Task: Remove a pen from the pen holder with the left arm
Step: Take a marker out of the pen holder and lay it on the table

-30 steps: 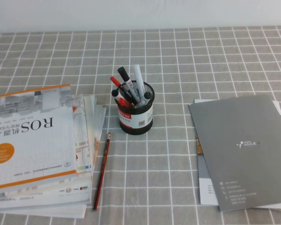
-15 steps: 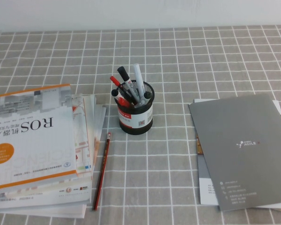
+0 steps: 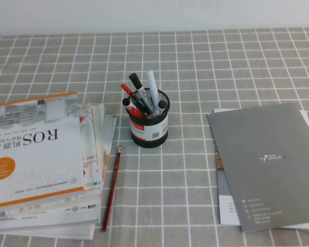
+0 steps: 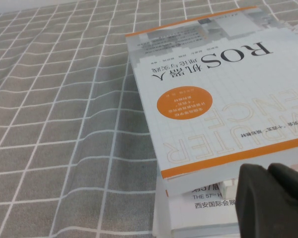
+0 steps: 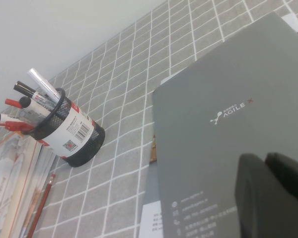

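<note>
The left gripper (image 4: 268, 173), over the book stack (image 4: 208, 99), and the right gripper (image 5: 264, 163), over the grey folder (image 5: 213, 99), are cut off at the wrist views' edges. The lower ends of the pens (image 3: 144, 95) are hidden inside the pen holder (image 3: 149, 133).

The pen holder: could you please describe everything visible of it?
The pen holder is a black mesh cylinder with a red-and-white label, upright mid-table on the checked cloth, holding several pens, mostly leaning left. Nothing else touches it: the left gripper hovers over the books, the right gripper over the grey folder.
</note>
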